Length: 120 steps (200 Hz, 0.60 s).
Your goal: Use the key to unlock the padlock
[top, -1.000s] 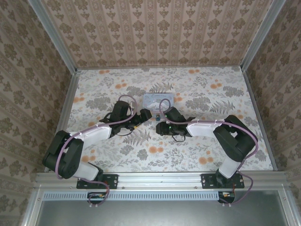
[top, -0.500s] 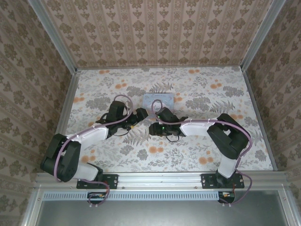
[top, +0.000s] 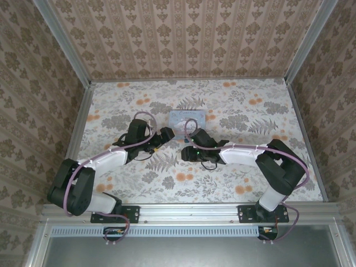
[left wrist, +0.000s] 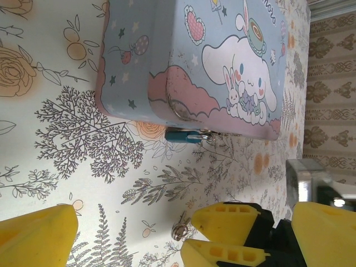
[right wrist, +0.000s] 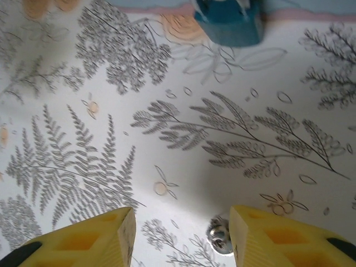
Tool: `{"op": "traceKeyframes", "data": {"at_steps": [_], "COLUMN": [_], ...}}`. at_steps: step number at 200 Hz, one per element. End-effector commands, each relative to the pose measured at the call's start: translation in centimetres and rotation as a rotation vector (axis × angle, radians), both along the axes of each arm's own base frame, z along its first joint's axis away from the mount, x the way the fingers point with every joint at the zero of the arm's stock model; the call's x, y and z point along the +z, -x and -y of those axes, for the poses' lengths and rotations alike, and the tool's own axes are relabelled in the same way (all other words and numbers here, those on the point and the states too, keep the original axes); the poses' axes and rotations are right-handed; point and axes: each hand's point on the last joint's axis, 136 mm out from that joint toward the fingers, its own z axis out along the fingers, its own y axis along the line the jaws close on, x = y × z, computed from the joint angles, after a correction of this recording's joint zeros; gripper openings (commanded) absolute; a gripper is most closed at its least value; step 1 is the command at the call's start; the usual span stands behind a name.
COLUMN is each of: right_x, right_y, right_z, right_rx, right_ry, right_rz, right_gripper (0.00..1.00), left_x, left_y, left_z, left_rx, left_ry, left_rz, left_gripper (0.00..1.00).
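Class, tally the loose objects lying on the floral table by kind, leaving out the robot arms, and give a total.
Cartoon tin: 1
Padlock: 1
Key: 1
Total: 3

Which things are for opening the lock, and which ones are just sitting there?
For the job:
- padlock, teal, against the tin's edge
- key, tiny and silvery, on the cloth
- right tool, open, beside the key

Just lying about:
- cartoon tin
- flowery tablecloth
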Motion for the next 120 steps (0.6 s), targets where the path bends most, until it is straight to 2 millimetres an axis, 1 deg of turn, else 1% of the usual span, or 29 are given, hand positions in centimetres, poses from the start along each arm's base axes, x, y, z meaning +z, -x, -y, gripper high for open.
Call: {"op": "traceKeyframes", "data": {"at_steps": [1,45,100,120], "right_x": [-0.7,-1.4,-2.4,-2.3], "right_y": [0.5,0.7,0.7,0.6], "right_z": [1.1,1.1,0.3,-0.2], "right_rx": [-0.019,-0.009,0.031,0.049], "right_ry": [0.038,0.051,0.070,0.074], "right_rz": [-0.010,-0.024,-0.062,-0.063], "right_gripper": [0.49,0.49,0.49,0.49], "left_x": [-0.1,-0.3,-0.2,-0.3], "left_y": [0.2,0.1,0.1,0.1], "left_z": [-0.6,-0.6,-0.6,-0.7], "left_rx": [0.009,0.011,0.013,0.017], "left_ry": [-0.004,-0.004,-0.003,-0.004], "left_rz": [-0.004,-0.006,-0.005,-0.005], "left_gripper": [1.00,1.00,1.00,1.00]}}
